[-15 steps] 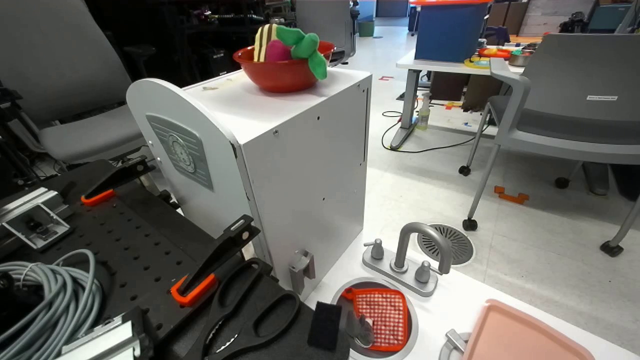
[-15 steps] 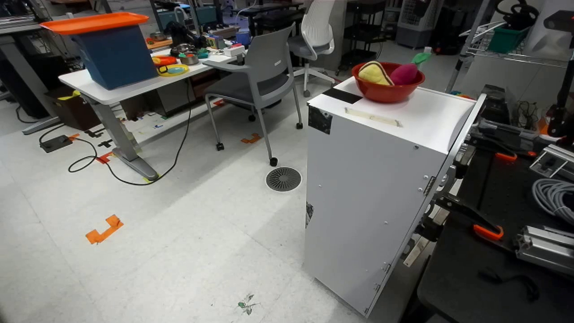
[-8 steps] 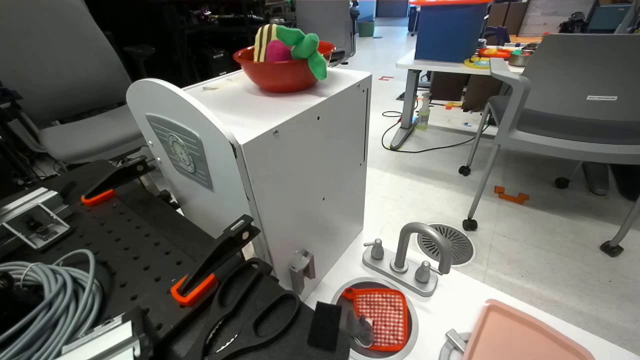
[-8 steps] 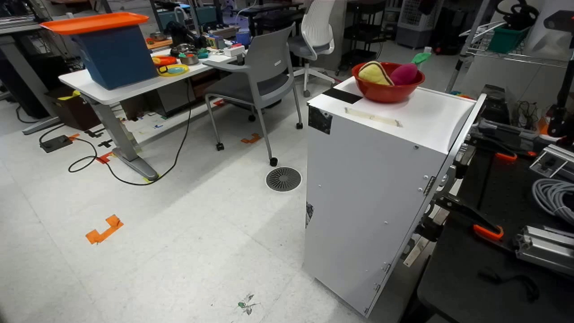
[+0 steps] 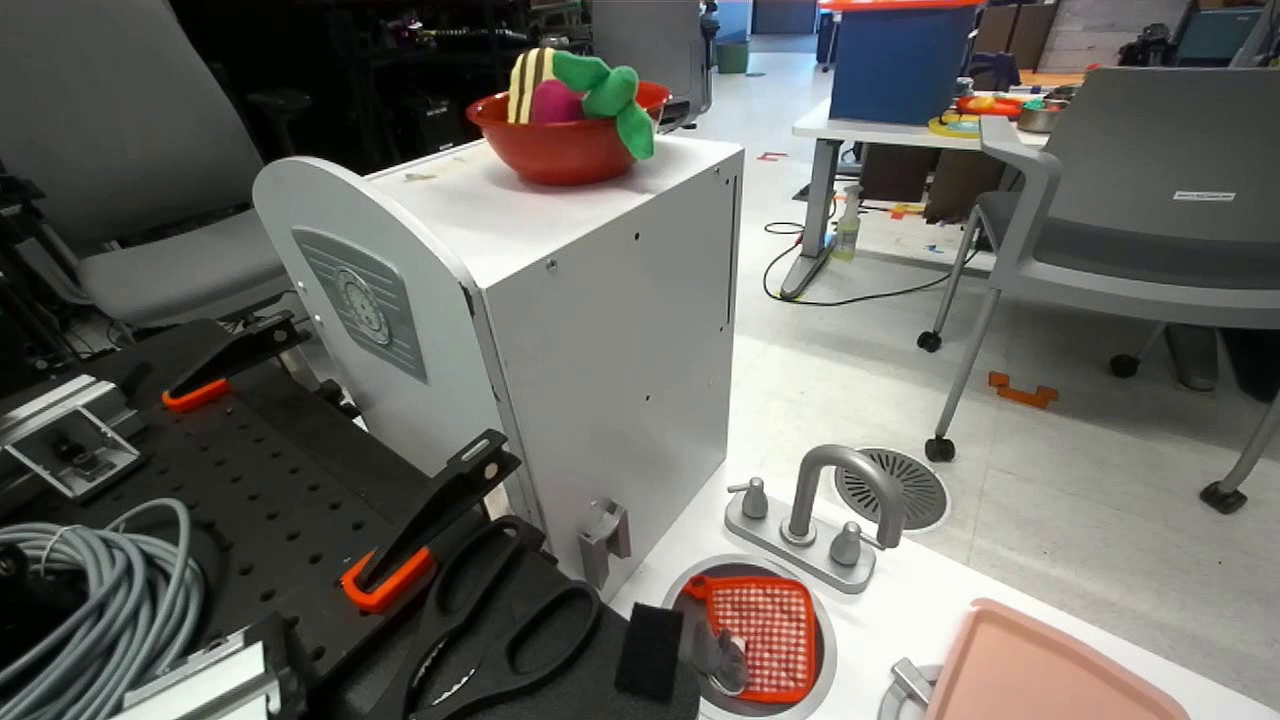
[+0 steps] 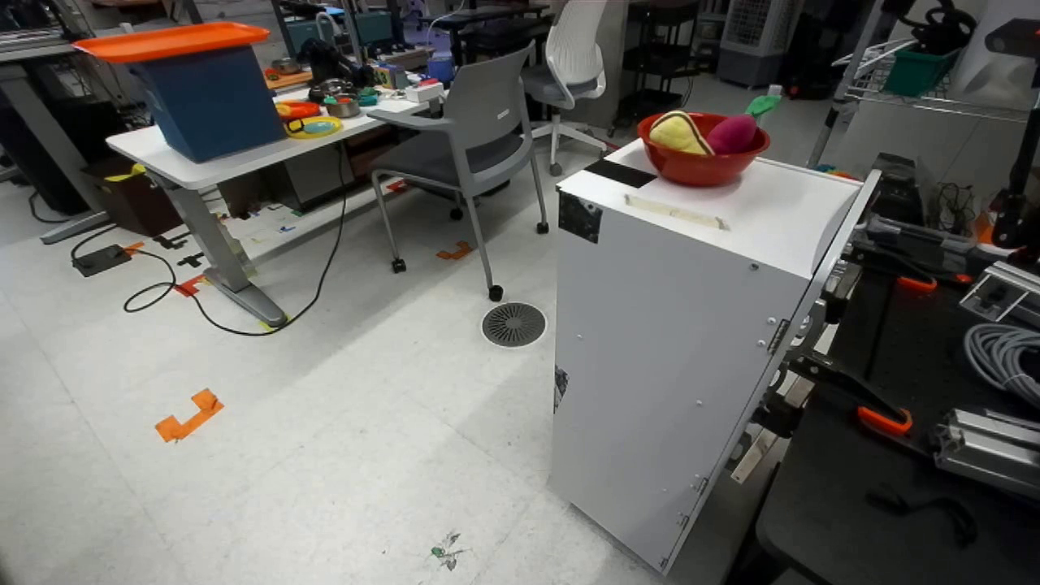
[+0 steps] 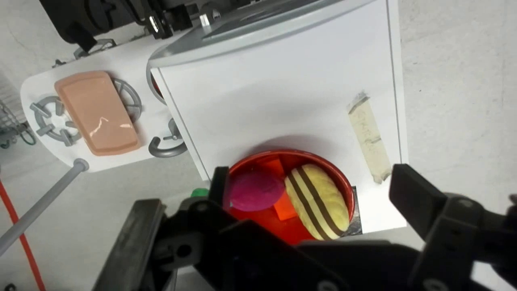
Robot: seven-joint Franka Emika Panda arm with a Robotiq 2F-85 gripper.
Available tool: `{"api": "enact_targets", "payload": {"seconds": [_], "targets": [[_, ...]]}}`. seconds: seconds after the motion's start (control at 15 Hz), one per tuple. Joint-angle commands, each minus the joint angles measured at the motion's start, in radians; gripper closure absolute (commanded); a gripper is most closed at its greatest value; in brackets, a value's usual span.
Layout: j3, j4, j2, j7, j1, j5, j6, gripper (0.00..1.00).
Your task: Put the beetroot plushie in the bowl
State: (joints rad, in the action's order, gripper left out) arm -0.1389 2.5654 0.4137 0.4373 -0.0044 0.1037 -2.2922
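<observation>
The beetroot plushie, a magenta rounded toy with green leaves, lies in the red bowl in both exterior views [image 5: 555, 103] [image 6: 733, 135] and in the wrist view [image 7: 258, 190]. Its leaves hang over the bowl's rim. The bowl stands on top of a white cabinet in both exterior views [image 5: 565, 158] [image 6: 700, 172]; it also shows in the wrist view [image 7: 282, 229]. My gripper [image 7: 309, 182] is open and empty above the bowl in the wrist view. The left finger hides part of the plushie and rim. The gripper is out of both exterior views.
A yellow plush with brown stripes [image 7: 317, 202] lies beside the beetroot in the bowl. The white cabinet [image 5: 610, 330] has a raised rounded front panel [image 5: 370, 300]. A toy sink with a grey faucet [image 5: 850, 490] and a pink tray [image 5: 1050, 670] stand lower beside it.
</observation>
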Motion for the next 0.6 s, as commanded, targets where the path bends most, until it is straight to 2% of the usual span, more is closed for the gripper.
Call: {"api": "enact_targets", "payload": {"seconds": [0.0,0.2,0.53], "targets": [[0.023,0.006,0.022,-0.068,0.029,-0.097,0.078,0.0],[0.028,0.005,0.021,-0.12,0.039,-0.139,0.112,0.0],[0.022,0.003,0.021,-0.177,0.043,-0.138,0.152,0.0]]}}
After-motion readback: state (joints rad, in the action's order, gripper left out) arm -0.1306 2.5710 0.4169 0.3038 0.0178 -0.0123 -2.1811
